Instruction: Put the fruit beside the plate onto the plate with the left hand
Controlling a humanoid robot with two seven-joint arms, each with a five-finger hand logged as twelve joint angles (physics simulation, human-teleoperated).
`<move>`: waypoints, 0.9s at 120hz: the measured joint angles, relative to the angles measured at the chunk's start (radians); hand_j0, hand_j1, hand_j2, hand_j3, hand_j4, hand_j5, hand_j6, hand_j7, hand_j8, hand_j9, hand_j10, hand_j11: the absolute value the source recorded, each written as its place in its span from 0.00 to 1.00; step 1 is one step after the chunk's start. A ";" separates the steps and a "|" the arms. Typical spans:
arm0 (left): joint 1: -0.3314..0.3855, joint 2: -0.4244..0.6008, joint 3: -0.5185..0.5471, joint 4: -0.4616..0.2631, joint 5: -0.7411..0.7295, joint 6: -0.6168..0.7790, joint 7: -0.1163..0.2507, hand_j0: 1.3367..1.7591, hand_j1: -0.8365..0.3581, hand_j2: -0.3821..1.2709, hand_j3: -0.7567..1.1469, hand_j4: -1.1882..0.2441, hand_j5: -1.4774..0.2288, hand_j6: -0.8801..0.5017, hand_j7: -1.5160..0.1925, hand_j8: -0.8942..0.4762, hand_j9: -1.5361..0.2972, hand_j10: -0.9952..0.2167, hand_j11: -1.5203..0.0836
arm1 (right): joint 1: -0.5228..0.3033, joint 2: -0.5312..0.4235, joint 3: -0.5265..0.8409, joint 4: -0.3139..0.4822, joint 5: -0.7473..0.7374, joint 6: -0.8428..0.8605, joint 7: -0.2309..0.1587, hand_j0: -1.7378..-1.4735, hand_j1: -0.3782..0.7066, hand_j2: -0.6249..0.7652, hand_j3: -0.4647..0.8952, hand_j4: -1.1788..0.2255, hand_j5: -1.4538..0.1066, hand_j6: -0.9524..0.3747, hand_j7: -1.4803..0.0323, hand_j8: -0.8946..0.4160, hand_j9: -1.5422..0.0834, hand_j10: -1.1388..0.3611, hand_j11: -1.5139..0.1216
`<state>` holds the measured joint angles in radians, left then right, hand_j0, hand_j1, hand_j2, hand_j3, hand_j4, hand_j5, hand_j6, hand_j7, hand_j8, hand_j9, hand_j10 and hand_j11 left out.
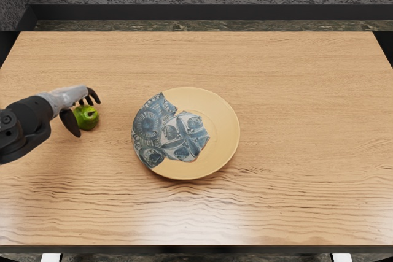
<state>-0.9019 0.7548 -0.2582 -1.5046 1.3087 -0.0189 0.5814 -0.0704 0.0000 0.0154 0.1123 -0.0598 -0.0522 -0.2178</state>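
A small green apple (87, 116) lies on the wooden table left of the plate. The plate (221, 128) is tan with a blue-grey pattern over its left half and sits at the table's middle, with nothing on it. My left hand (81, 110) comes in from the left edge and hovers at the apple, its dark fingers (91, 97) spread above it and the thumb hanging down on its left side. The fingers are not closed on the fruit. The right arm is out of view.
The table (295, 72) runs wide to the right and back, ending at a plain far edge (202, 11). A gap of roughly a hand's width separates apple and plate.
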 joint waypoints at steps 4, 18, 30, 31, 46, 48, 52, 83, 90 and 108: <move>0.000 0.000 0.002 0.000 0.000 0.000 0.000 0.76 0.62 0.28 0.40 0.57 0.58 0.36 0.60 0.38 0.57 0.51 0.65 | 0.000 0.000 0.000 0.000 0.000 0.000 0.000 0.30 0.03 0.45 0.34 0.84 0.93 0.72 0.98 0.68 0.95 0.76 0.93; -0.001 -0.004 0.006 0.001 0.000 0.000 0.000 0.76 0.60 0.28 0.40 0.55 0.56 0.35 0.59 0.36 0.56 0.49 0.63 | 0.000 0.000 0.000 0.000 0.000 0.000 0.000 0.30 0.03 0.45 0.34 0.84 0.93 0.72 0.98 0.68 0.95 0.76 0.93; -0.003 -0.006 0.009 0.001 0.001 0.000 0.000 0.76 0.57 0.29 0.40 0.53 0.54 0.33 0.57 0.36 0.54 0.47 0.60 | 0.000 0.000 0.000 0.000 0.000 0.000 0.000 0.30 0.03 0.45 0.34 0.84 0.93 0.72 0.98 0.68 0.95 0.76 0.93; -0.003 -0.006 0.009 0.001 0.001 0.000 0.000 0.76 0.57 0.29 0.40 0.53 0.54 0.32 0.56 0.36 0.54 0.47 0.60 | 0.000 0.000 0.000 0.000 0.000 0.000 0.000 0.30 0.03 0.45 0.34 0.84 0.93 0.72 0.98 0.68 0.95 0.76 0.93; 0.000 -0.006 0.011 0.001 0.001 0.000 0.000 0.76 0.53 0.30 0.40 0.49 0.50 0.30 0.52 0.33 0.49 0.42 0.55 | 0.000 0.000 0.000 0.000 0.000 0.000 0.000 0.30 0.03 0.45 0.34 0.84 0.93 0.72 0.98 0.68 0.95 0.76 0.93; 0.000 -0.006 0.011 0.001 0.002 -0.001 0.000 0.76 0.54 0.30 0.40 0.48 0.49 0.30 0.51 0.34 0.49 0.42 0.55 | 0.000 0.000 0.000 0.000 0.000 0.000 0.000 0.30 0.03 0.45 0.34 0.84 0.93 0.72 0.98 0.68 0.95 0.76 0.93; 0.000 -0.006 0.012 0.001 0.002 -0.001 0.000 0.76 0.53 0.31 0.40 0.47 0.49 0.29 0.50 0.34 0.48 0.40 0.54 | 0.000 0.000 0.000 0.000 0.000 0.000 0.000 0.30 0.03 0.45 0.34 0.84 0.93 0.72 0.98 0.68 0.95 0.76 0.93; -0.011 -0.006 0.013 0.001 -0.001 -0.008 0.000 0.75 0.50 0.35 0.40 0.44 0.43 0.34 0.45 0.36 0.43 0.37 0.48 | -0.001 0.000 0.000 0.000 0.000 0.000 0.000 0.30 0.03 0.45 0.34 0.84 0.93 0.72 0.98 0.68 0.95 0.76 0.93; -0.014 -0.006 0.013 0.001 -0.003 -0.010 -0.001 0.75 0.50 0.34 0.40 0.45 0.42 0.35 0.45 0.37 0.43 0.36 0.48 | -0.001 0.000 0.000 0.000 0.000 0.000 0.000 0.30 0.03 0.45 0.34 0.84 0.93 0.72 0.98 0.68 0.95 0.76 0.93; -0.049 -0.006 0.013 -0.002 -0.009 -0.015 -0.002 0.75 0.47 0.37 0.40 0.47 0.41 0.37 0.44 0.39 0.42 0.36 0.47 | -0.002 0.000 0.000 0.000 0.000 -0.001 0.000 0.30 0.03 0.45 0.34 0.84 0.93 0.72 0.98 0.68 0.95 0.76 0.93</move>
<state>-0.9510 0.7486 -0.2457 -1.5068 1.2995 -0.0338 0.5794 -0.0720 0.0000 0.0154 0.1120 -0.0598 -0.0529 -0.2178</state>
